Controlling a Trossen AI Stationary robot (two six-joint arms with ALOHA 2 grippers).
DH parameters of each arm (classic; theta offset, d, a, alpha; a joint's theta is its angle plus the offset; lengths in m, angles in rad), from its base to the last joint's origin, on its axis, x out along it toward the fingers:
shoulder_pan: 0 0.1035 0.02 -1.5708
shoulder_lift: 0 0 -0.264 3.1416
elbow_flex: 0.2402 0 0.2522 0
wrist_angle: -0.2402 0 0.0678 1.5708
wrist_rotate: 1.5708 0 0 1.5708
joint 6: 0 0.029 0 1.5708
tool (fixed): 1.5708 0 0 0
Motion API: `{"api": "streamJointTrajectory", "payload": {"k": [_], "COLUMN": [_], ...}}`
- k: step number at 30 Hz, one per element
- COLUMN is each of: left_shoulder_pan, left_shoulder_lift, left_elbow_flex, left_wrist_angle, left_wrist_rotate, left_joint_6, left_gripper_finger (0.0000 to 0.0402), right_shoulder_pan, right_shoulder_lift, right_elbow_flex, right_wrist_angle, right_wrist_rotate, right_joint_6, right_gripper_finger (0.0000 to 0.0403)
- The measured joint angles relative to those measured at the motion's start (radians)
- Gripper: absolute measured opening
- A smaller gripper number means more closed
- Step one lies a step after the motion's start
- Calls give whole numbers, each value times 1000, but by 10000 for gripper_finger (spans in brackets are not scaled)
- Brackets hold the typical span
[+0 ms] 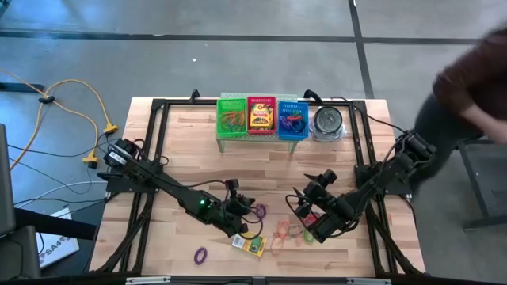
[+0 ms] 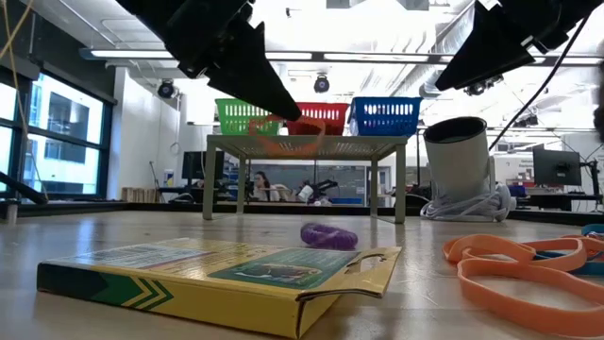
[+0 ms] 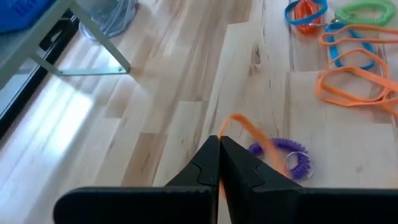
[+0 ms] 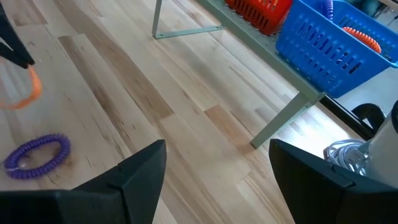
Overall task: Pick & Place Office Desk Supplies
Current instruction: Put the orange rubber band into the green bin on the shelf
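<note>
Your left gripper (image 3: 219, 158) has its fingers pinched shut on an orange rubber-band loop (image 3: 245, 127), which hangs from the tips above the wooden table (image 1: 182, 150); in the low view the loop (image 2: 283, 144) dangles in front of the raised shelf (image 2: 307, 144). Just beside it on the table lies a purple coiled band (image 3: 289, 152), and on the near side a flat yellow-and-green crayon box (image 2: 226, 274) lies on the wood, with another purple loop (image 1: 200, 255) farther left. To the right, your right gripper (image 4: 217, 180) hovers with its fingers spread wide and nothing between them, above a loose cluster of orange, blue and green bands (image 1: 289, 233). At the far side of the table the shelf carries three mesh baskets: green (image 1: 232, 115) holding orange bands, red (image 1: 261, 117) holding a crayon box, blue (image 1: 292, 119) holding bands. A round silvery tin (image 1: 327, 123) stands just right of them. A person (image 1: 467, 79) leans in at the far right edge.
</note>
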Motion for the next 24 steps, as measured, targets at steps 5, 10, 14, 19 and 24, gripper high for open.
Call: {"api": "streamJointTrajectory", "payload": {"k": [5,10,14,19,24], "left_shoulder_pan": [9,36,46,37,23], "left_shoulder_lift": [-1,-1,-1,-1,-2], "left_elbow_flex": [26,95,146,183,189], "left_wrist_angle": [-11,-163,-258,-264,-259], "left_wrist_rotate": [45,101,102,112,94], "left_joint_6": [-4,-14,-38,40,56], "left_gripper_finger": [0,0,0,0,0], "right_shoulder_pan": [0,0,0,0,0], "right_shoulder_lift": [0,0,0,0,33], "right_elbow_flex": [0,0,0,0,0], "right_wrist_angle": [21,74,142,275,468], "right_wrist_rotate": [5,5,4,-14,-144], "right_joint_6": [-3,-77,-160,-302,-533], "right_gripper_finger": [274,274,274,274,274]}}
